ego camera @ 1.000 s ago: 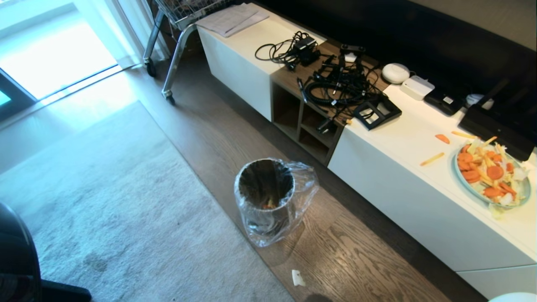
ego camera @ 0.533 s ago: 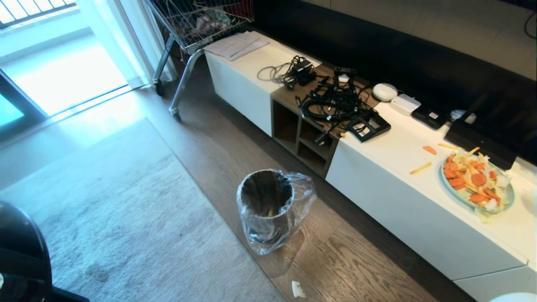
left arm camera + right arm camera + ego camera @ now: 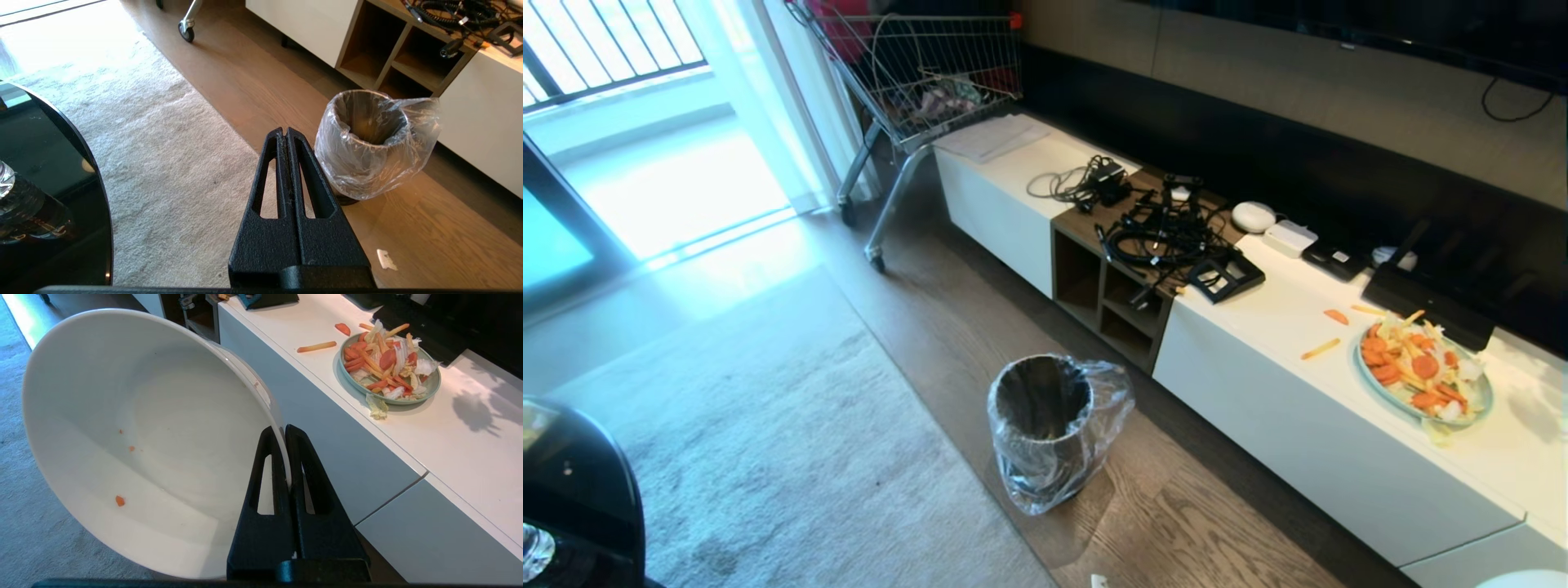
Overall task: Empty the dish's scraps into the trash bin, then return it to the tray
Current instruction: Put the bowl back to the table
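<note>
The right gripper (image 3: 284, 430) is clamped on the rim of the tilted dish (image 3: 135, 433), now emptied to crumbs; the trash bin (image 3: 1045, 425) stands at twelve o'clock, while the left gripper (image 3: 285, 132) is closed, idle.

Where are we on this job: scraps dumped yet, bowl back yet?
Dumping looks done: the dish holds only a few orange crumbs, no slices. In hand: the right gripper is shut on the dish's rim, holding it tilted beside the white cabinet; the left gripper is shut and empty near the trash bin. Left: returning the dish to the tray, which is not in view.
</note>
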